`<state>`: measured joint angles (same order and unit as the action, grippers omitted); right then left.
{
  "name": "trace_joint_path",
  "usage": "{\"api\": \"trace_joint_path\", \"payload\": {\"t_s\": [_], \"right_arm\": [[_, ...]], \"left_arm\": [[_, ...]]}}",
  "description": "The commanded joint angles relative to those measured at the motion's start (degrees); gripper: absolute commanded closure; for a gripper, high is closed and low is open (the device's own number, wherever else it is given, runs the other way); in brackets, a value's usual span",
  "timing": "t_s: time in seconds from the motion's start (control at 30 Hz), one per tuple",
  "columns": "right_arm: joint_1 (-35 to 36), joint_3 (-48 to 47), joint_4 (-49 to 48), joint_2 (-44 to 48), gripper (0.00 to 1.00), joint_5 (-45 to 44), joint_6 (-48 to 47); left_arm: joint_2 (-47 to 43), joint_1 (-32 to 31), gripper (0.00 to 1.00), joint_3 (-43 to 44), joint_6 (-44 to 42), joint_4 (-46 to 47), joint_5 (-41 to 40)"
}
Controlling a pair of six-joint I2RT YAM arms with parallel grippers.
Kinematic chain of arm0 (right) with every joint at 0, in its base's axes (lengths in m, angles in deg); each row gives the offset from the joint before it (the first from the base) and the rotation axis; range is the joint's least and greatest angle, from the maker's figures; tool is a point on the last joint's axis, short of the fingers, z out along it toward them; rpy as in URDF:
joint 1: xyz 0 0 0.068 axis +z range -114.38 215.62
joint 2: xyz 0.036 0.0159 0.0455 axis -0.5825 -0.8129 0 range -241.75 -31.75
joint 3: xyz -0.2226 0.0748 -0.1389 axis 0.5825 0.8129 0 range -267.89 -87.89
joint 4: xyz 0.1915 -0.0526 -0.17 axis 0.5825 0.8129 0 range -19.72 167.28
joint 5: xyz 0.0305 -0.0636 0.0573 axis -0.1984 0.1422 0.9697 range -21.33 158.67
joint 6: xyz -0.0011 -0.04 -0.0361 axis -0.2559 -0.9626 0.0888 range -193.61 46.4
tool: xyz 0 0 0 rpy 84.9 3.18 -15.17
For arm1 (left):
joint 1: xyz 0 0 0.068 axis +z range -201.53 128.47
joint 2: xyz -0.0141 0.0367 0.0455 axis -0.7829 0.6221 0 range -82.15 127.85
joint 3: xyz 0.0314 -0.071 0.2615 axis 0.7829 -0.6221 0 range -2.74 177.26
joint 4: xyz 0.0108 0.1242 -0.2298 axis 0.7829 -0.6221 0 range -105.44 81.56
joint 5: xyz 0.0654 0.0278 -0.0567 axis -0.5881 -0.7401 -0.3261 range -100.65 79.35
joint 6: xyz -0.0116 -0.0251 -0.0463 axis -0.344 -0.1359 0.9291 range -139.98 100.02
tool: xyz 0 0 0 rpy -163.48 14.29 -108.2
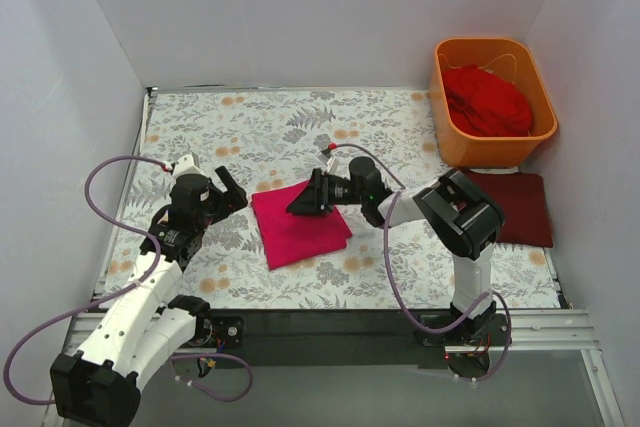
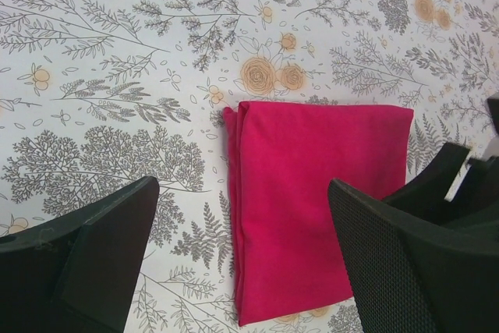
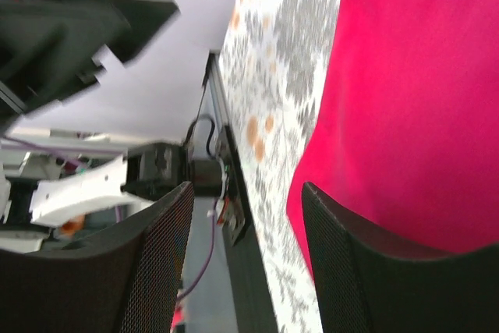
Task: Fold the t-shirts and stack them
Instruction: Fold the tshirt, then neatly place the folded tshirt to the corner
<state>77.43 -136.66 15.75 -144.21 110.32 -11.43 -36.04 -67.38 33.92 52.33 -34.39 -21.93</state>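
The bright magenta-pink t-shirt (image 1: 298, 225) lies folded into a rectangle at the table's middle. It also shows in the left wrist view (image 2: 312, 193) and the right wrist view (image 3: 413, 99). My left gripper (image 1: 232, 192) is open and empty, just left of the shirt's left edge (image 2: 242, 193). My right gripper (image 1: 305, 197) is open and turned sideways over the shirt's far right corner (image 3: 248, 193), holding no fabric. The dark maroon t-shirt (image 1: 515, 207) lies folded flat at the right. The scarlet t-shirt (image 1: 487, 99) is crumpled in the orange tub (image 1: 447, 127).
The grey floral-print cloth (image 1: 300, 127) covers the table. White walls close in the left, back and right sides. The orange tub stands at the back right corner, just behind the maroon shirt. The table's black front rail (image 1: 340, 322) runs along the near edge.
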Motion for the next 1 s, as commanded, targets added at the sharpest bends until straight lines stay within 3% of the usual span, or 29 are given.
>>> {"api": "trace_joint_path", "payload": {"t_s": [0.0, 0.37, 0.57, 0.7, 0.87, 0.97], "right_arm": [[-4.2, -5.4, 5.3, 0.7, 0.36, -3.0, -4.6], [-9.7, -13.7, 6.1, -13.4, 0.36, -5.6, -4.5], [-11.1, -10.5, 9.9, -4.3, 0.38, -6.9, -8.3], [-13.4, -8.7, 24.5, 6.7, 0.36, -10.3, -18.7], [-16.3, -6.6, 51.7, 16.5, 0.33, -22.2, -36.0], [-18.0, -4.8, 61.8, 22.3, 0.27, -29.5, -42.0]], "left_arm": [[0.5, 0.3, 0.11, 0.0, -1.4, 1.5, 0.7], [2.2, 0.3, 0.11, -0.5, -2.3, 2.7, 3.3], [4.9, 0.2, 0.12, -1.9, -4.8, 6.0, 9.6], [11.0, -2.6, 0.11, 0.7, -6.2, 5.7, 16.5], [16.8, -14.6, 0.17, 6.0, -6.4, 4.2, 12.2], [21.6, -22.4, 0.2, 9.8, -6.8, 3.6, 8.9]]}}
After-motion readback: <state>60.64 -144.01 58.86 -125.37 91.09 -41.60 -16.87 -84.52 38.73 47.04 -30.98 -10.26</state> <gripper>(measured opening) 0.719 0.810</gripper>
